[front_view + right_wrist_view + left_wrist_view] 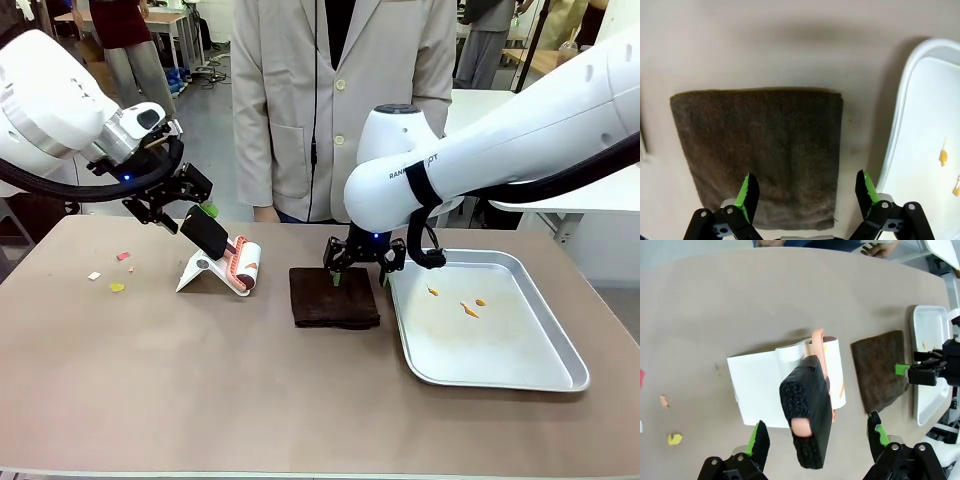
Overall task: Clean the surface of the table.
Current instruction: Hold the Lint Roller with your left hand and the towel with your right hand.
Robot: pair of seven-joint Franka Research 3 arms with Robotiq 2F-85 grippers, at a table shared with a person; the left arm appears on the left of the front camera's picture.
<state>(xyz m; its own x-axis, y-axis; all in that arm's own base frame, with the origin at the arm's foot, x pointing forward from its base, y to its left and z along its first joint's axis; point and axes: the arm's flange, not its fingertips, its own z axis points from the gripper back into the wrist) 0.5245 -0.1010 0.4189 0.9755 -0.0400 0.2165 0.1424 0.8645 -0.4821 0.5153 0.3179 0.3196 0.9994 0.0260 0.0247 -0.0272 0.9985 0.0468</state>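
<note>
The brownish table point(200, 380) carries small scraps point(118, 287) at its left, red, white and yellow. A lint roller point(243, 264) with a black foam handle point(807, 415) rests on a white stand point(757, 385). My left gripper point(200, 218) is open with its fingers either side of that handle, not touching it point(816, 440). A folded dark brown cloth point(334, 297) lies in the middle. My right gripper point(362, 268) hovers open over the cloth, and the cloth point(765, 145) spreads out ahead of its fingers point(807, 192).
A silver metal tray point(520, 375) at the right holds a few orange scraps point(468, 309). A person in a pale coat point(330, 100) stands at the far edge. White-topped tables stand behind on the right.
</note>
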